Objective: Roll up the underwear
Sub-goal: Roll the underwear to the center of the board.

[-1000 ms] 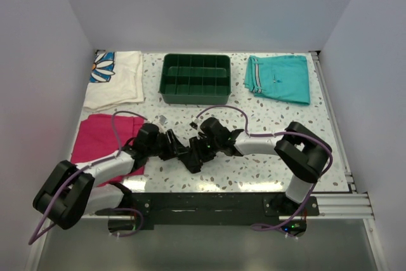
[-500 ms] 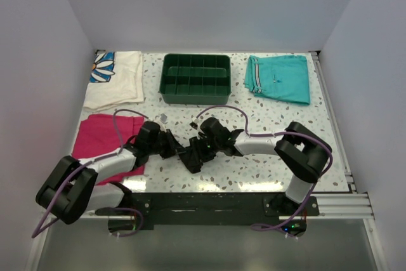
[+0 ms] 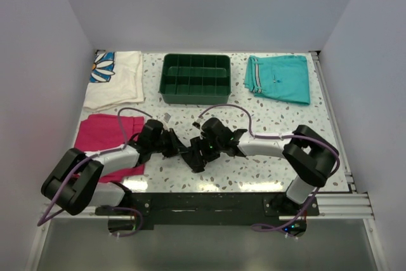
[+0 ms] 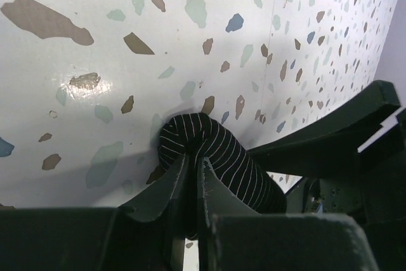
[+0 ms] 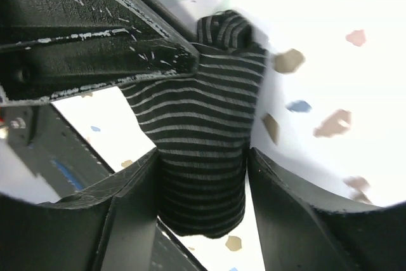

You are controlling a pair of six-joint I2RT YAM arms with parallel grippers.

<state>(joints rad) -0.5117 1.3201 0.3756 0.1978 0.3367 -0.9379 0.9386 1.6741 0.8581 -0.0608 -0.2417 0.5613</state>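
The underwear (image 3: 194,157) is lying as a tight little roll near the six o'clock edge of the table (image 3: 266,169). Both arms are crowding in on it: the left gripper (image 3: 183,150) is reaching in from about nine o'clock of the roll and the right gripper (image 3: 205,152) from about three. I reckon they are meeting it from opposite sides so the bundle is being pinned and cannot spring open. To my eye the rolling is looking close to done.

In the left wrist view, the left fingers (image 4: 166,198) are standing almost together, nipping striped fabric at the end of the roll, right by its curled core. In the right wrist view, the right fingers (image 5: 134,214) are standing moderately apart, straddling the body of the roll, with fabric filling nearly the whole gap. Whether they are pressing it or merely flanking it I cannot tell.

The green tray (image 3: 193,98) at twelve o'clock, the teal shorts (image 3: 282,79) at two and the magenta cloth (image 3: 101,134) at nine are all lying well apart from the roll.
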